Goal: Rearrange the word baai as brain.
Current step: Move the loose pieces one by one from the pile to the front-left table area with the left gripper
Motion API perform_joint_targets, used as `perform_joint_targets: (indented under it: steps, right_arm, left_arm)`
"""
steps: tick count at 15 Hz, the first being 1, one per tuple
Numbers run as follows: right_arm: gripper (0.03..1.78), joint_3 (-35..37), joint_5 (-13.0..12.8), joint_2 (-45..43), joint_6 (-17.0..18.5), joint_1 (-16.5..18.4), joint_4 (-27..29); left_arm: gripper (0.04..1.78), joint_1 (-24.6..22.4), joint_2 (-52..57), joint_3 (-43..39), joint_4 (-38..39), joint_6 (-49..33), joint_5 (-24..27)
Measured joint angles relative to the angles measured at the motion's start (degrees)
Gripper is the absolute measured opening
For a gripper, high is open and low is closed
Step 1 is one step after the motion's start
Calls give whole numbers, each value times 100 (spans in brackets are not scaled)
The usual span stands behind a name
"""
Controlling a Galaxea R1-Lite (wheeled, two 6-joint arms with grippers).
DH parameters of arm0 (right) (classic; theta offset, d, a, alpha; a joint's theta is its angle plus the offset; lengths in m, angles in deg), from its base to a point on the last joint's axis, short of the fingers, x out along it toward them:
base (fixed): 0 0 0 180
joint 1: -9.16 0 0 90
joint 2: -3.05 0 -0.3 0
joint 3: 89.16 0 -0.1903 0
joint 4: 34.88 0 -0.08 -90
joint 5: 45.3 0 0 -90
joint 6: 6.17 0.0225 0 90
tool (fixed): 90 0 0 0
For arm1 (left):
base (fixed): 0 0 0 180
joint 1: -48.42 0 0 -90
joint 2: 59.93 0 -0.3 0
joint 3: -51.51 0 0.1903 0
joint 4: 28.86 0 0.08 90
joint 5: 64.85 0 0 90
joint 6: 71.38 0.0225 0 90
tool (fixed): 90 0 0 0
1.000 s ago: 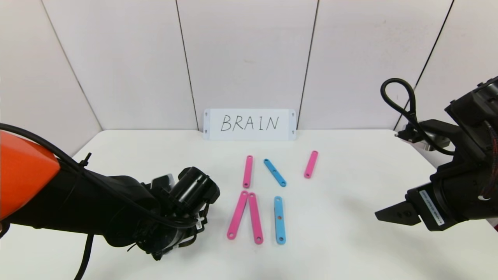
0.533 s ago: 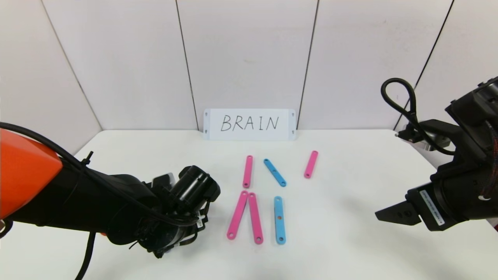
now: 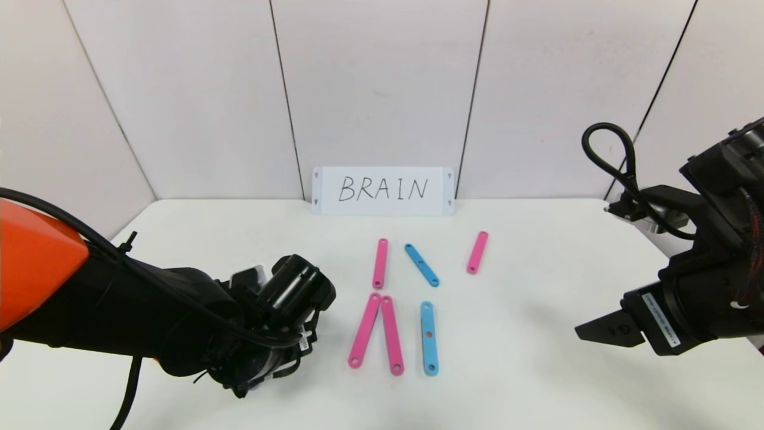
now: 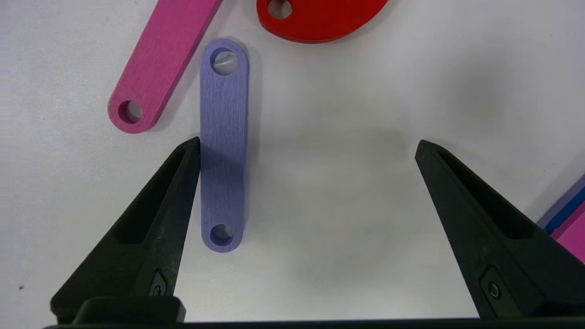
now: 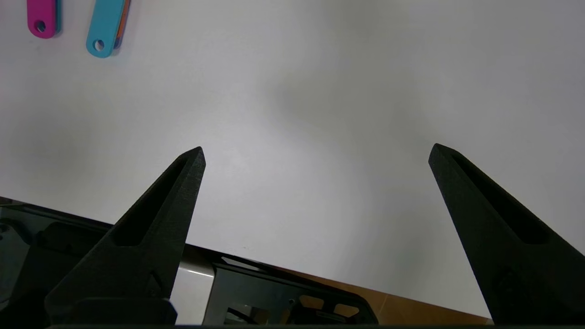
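Observation:
The letters are flat holed strips on the white table [image 3: 537, 286]. In the head view two short pink strips [image 3: 380, 263] [image 3: 477, 252] and a short light-blue strip [image 3: 422, 264] lie at the back. Two long pink strips [image 3: 364, 329] form a narrow wedge beside a long light-blue strip [image 3: 429, 338]. My left gripper [image 4: 308, 147] is open and low over the table. The purple strip [image 4: 223, 144] lies flat between its jaws, right beside one fingertip [image 4: 189, 155]. A pink strip [image 4: 160, 64] and a red curve [image 4: 315, 16] lie just beyond. My right gripper [image 3: 603, 329] is open and empty at the right.
A white card with handwritten BRAIN [image 3: 382, 190] leans on the back wall. My left arm [image 3: 149, 316] hides the table's left part in the head view. The right wrist view shows the table's front edge [image 5: 320, 269], with pink [image 5: 41, 18] and light-blue [image 5: 105, 27] strip ends far off.
The left arm has shifted very slightly. The strips and the right arm have not moved.

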State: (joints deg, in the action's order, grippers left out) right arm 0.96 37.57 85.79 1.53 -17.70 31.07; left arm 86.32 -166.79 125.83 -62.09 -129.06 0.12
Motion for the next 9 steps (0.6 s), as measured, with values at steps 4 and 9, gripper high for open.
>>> perform_joint_targets:
  steps: [4, 9]
  right_arm:
    - [171, 0, -4, 6, 0, 2, 0]
    - [171, 9, -4, -5, -5, -2, 2]
  left_arm:
    - [166, 18, 129, -16, -13, 6, -62]
    - [167, 27, 162, 15, 22, 20, -68]
